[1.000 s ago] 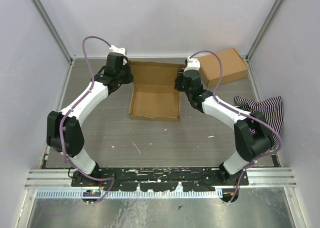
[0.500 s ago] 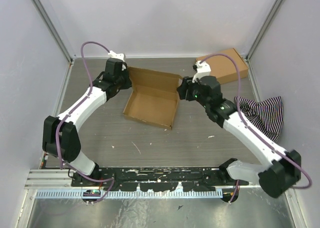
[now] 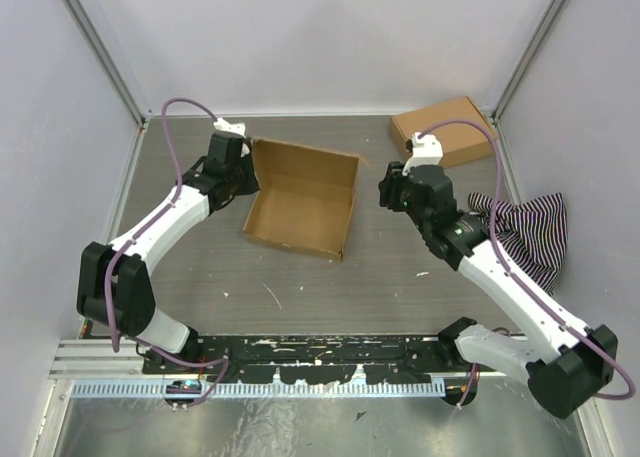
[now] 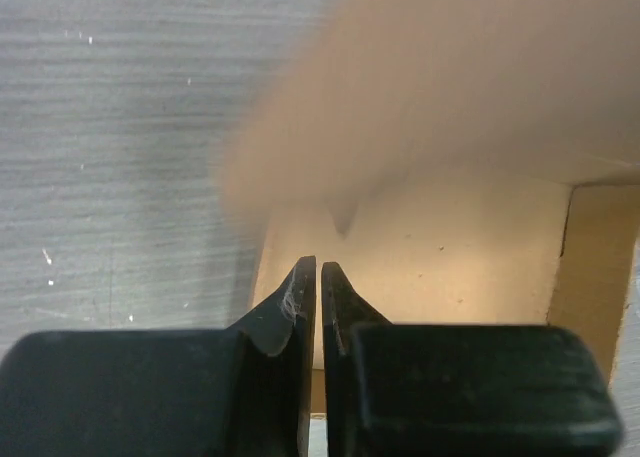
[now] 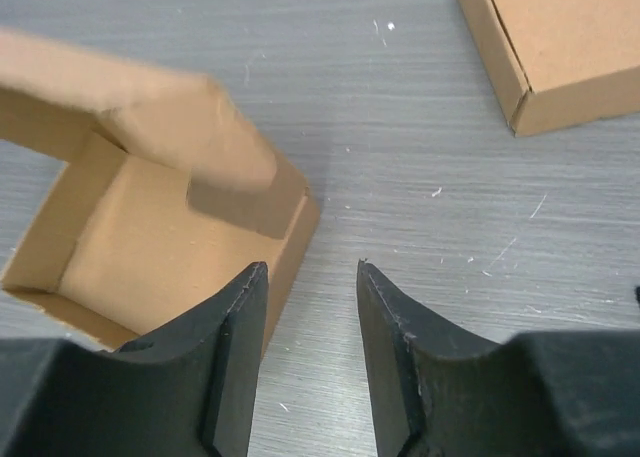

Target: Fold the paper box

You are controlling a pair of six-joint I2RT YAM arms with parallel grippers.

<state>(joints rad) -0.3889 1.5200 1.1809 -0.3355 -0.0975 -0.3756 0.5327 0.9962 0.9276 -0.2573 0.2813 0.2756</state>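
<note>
Right fingers (image 5: 240,317) backed off one paper box (image 3: 300,202), spread; left fingers (image 4: 298,302) pinched shut.

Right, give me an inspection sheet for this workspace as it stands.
Surface: grey table, scuffed, with white specks.
Job's things: box open, side walls up, far panel standing, not closed.
Clutter: flat carton at the far right; striped cloth at the right edge.
Grippers: left gripper closed to a slit at the box's left wall, pinching nothing; right gripper open, beside the box's right wall, apart from it.
Cables: left cable and right cable, purple, both clear of the box.
Surroundings: pale walls; metal rail at the near edge.
</note>
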